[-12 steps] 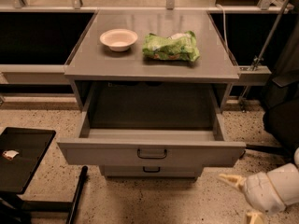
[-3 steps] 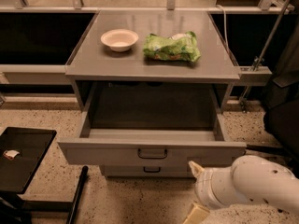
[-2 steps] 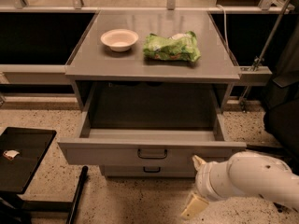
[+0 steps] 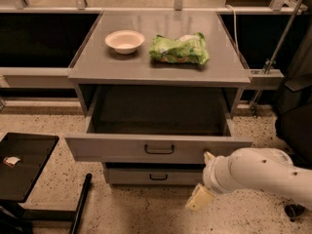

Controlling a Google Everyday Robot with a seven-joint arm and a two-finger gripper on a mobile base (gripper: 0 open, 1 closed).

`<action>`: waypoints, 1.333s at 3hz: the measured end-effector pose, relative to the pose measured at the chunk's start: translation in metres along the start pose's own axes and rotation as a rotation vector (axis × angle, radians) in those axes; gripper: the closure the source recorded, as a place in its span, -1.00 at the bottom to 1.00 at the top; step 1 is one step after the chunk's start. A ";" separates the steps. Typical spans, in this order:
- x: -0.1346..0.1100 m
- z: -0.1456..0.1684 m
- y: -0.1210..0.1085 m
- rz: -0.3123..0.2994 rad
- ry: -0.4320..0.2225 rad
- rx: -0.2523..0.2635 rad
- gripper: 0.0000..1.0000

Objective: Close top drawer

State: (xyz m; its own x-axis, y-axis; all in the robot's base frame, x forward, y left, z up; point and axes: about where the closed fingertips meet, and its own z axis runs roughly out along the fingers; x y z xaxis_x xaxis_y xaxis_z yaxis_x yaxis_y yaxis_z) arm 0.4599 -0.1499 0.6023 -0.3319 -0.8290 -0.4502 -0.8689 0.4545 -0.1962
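Sticking out: top drawer (image 4: pixel 122 147), wide open
Gripper (image 4: pixel 203 177): below the drawer's right front end, just beside it
Fingers (image 4: pixel 199 198): spread apart

White bowl (image 4: pixel 125 41), green bag (image 4: pixel 179 49) on grey tabletop (image 4: pixel 122 68), black tray (image 4: pixel 29 162)

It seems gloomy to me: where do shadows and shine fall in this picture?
Camera view: the open top drawer is dark with shadow inside; a pale sheen lies on the cabinet top; the claw, low right by the drawer front, is brightly lit.
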 end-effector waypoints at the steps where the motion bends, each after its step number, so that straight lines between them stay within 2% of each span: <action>1: -0.011 0.015 -0.012 0.007 0.011 0.006 -1.00; 2: -0.031 0.043 -0.024 0.008 0.012 -0.032 -1.00; 4: -0.031 0.042 -0.027 0.008 0.010 -0.023 -1.00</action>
State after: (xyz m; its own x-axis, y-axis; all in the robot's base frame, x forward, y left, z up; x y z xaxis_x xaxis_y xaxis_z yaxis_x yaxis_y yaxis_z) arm 0.5086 -0.1229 0.5849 -0.3430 -0.8285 -0.4426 -0.8741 0.4540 -0.1725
